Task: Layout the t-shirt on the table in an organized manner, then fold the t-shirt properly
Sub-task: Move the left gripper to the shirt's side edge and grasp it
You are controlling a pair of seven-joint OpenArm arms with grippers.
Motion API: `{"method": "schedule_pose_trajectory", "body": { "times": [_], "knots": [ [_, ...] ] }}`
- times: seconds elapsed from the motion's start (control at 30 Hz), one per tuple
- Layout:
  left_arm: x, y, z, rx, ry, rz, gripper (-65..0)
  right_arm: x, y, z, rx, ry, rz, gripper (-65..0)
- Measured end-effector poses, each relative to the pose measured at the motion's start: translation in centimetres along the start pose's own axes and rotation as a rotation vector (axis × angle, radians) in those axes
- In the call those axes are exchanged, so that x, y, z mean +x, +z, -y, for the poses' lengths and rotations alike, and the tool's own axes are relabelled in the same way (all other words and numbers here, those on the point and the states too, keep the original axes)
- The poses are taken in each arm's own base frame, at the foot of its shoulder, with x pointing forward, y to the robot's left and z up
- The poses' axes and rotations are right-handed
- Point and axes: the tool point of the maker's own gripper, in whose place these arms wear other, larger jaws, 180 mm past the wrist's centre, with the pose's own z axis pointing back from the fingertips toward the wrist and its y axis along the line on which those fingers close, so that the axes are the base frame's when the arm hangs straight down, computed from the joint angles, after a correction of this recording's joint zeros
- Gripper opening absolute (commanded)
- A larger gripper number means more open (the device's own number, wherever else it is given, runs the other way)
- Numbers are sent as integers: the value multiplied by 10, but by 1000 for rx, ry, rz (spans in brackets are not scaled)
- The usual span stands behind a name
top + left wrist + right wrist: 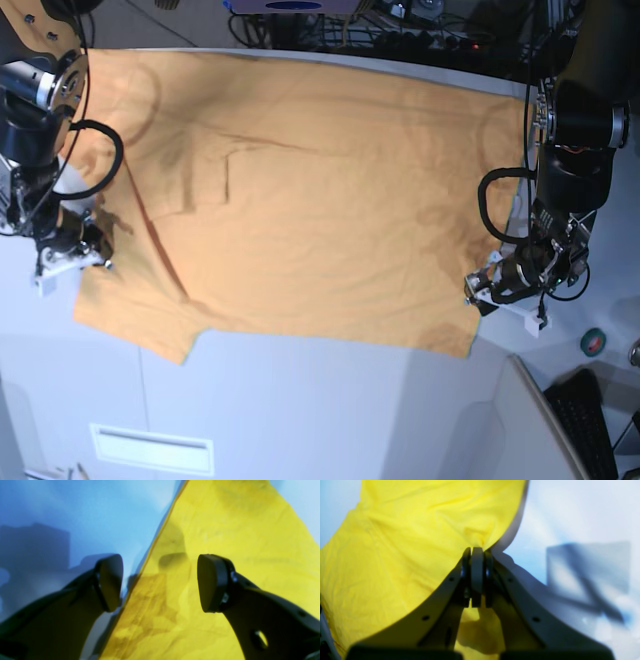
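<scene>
The light orange t-shirt [300, 200] lies spread nearly flat on the pale table [350, 400], with a few creases toward its left side. It looks yellow in the wrist views. My right gripper [75, 250] is at the shirt's left edge in the base view. In the right wrist view it [477, 552] is shut on a pinch of the shirt [407, 542]. My left gripper [495, 290] is at the shirt's lower right corner. In the left wrist view it [160, 582] is open, its fingers [212, 582] straddling the shirt's edge [225, 542] with nothing held.
A small roll of tape [594, 341] and a dark keyboard [590, 410] lie at the right, past the table's edge. Cables and equipment [400, 25] crowd the far side. A thin seam outlines a panel [150, 445] at the table's near left.
</scene>
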Motion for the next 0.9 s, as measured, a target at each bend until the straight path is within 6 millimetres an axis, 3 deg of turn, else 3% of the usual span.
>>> {"method": "schedule_pose_trajectory", "body": {
  "times": [0.23, 0.57, 0.9],
  "knots": [
    [-9, -1, -1, 1, 6, -24, -650, 0, 0, 0, 0, 0, -1, -650],
    [-8, 1, 5, -11, -12, -35, -650, 2, 1, 2, -4, 2, 2, -650],
    [-7, 23, 19, -69, -113, -22, -650, 5, 4, 6, -11, 4, 5, -650]
  ]
}}
